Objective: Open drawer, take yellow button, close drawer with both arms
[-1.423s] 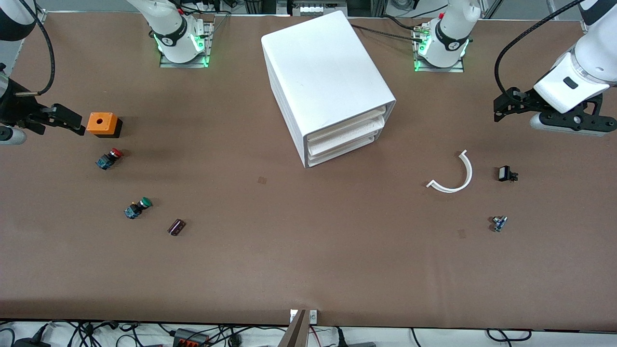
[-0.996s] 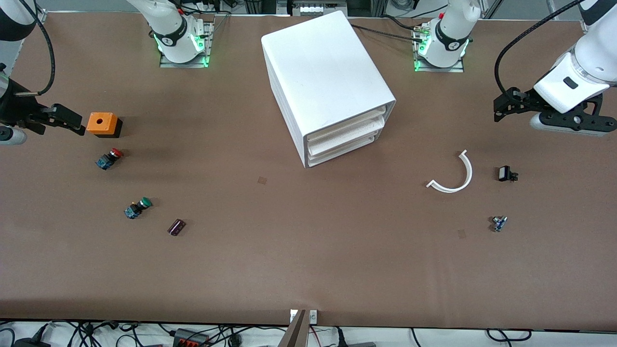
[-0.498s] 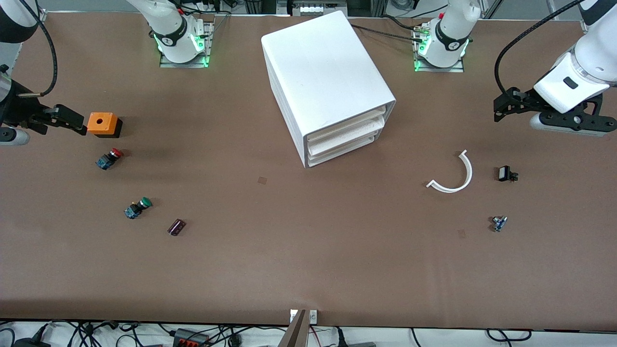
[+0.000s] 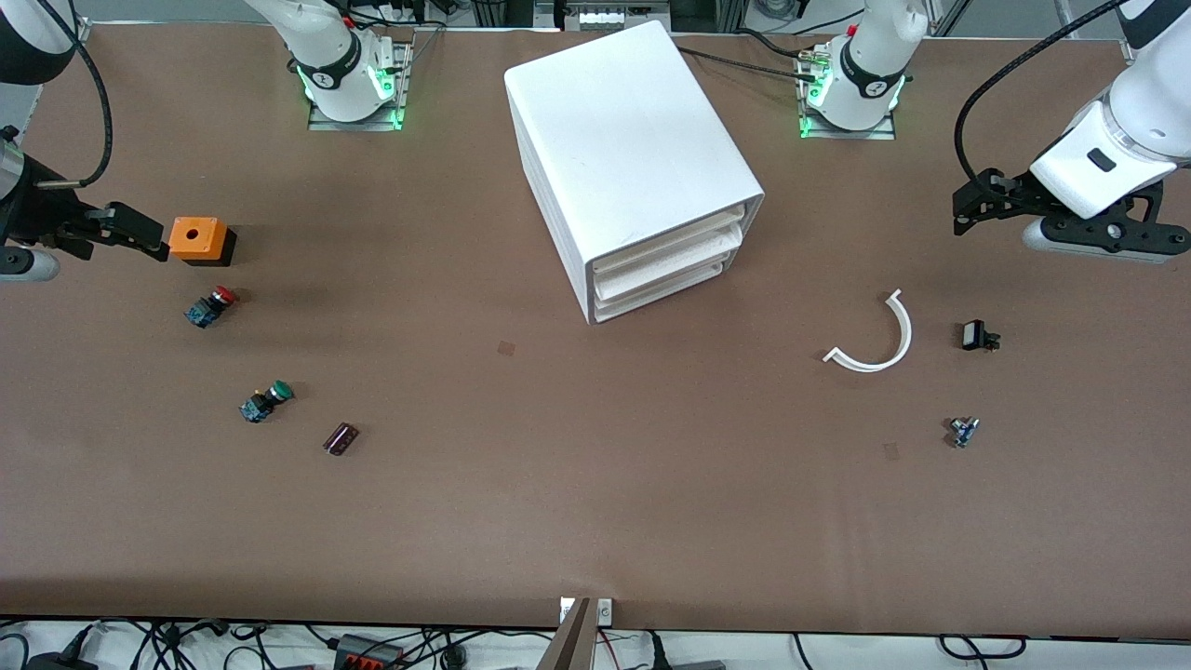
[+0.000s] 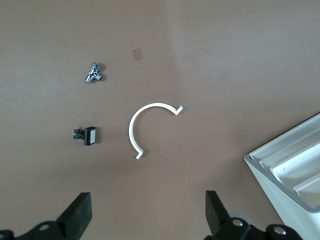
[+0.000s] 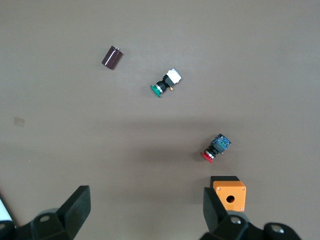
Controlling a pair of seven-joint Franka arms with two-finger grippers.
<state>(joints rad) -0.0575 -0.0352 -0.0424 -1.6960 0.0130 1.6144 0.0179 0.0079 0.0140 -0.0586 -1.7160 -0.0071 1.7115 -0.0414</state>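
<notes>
The white cabinet [image 4: 633,158] stands at the table's middle, and its corner also shows in the left wrist view [image 5: 280,157]. Its top drawer [image 4: 665,244] is shut, as are the two below it. The orange-yellow button is hidden from every view. My left gripper [image 4: 972,200] hangs open and empty over bare table toward the left arm's end, as the left wrist view [image 5: 148,220] also shows. My right gripper [image 4: 140,237] is open and empty beside an orange box [image 4: 197,239] at the right arm's end; it appears in the right wrist view [image 6: 147,215] too.
A red-capped button [image 4: 212,305], a green-capped button [image 4: 267,400] and a dark cylinder [image 4: 341,438] lie toward the right arm's end. A white curved strip [image 4: 884,340], a small black switch [image 4: 975,335] and a small metal part [image 4: 963,432] lie toward the left arm's end.
My right gripper has shifted very slightly beside the orange box. The left arm, the cabinet and the loose parts have not moved.
</notes>
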